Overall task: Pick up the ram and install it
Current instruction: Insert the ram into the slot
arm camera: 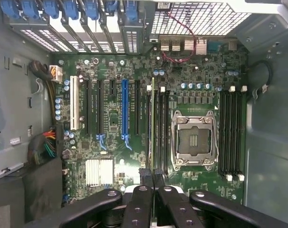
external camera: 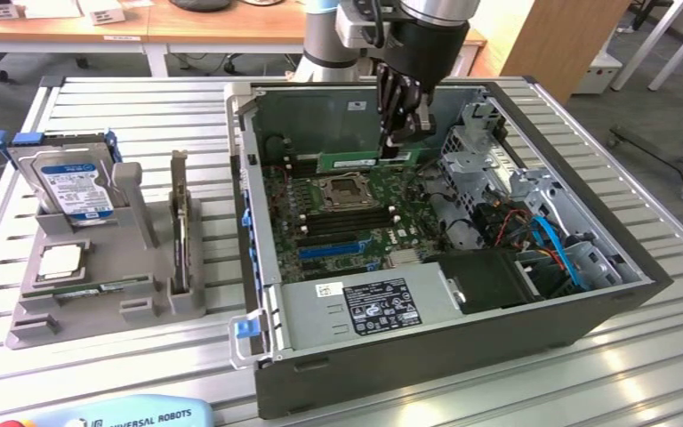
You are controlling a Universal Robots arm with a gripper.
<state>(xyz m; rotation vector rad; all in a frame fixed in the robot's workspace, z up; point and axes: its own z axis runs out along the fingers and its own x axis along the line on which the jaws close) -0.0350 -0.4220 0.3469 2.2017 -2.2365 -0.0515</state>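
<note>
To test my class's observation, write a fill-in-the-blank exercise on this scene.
1. The gripper is shut on the ____.
2. It hangs above the green ____ inside the case.
3. The hard drive stands ____ the case, on a grey tray.
Missing: ram; motherboard; outside.

Motherboard (external camera: 354,213): green, striped with black slots. Blue expansion slot (arm camera: 124,107) and white slot (arm camera: 75,109) stand out on it. Ram (external camera: 359,163): green. Fingers (external camera: 395,102): black. Computer case (external camera: 437,356): dark grey. Power supply (external camera: 317,316): silver-grey, with a black-and-white label. Hard drive (external camera: 75,182): silver, blue-and-white label, blue bracket. Parts holder (external camera: 33,329): plain grey. Bench (external camera: 140,107): silvery, ribbed in parallel slats.
</note>
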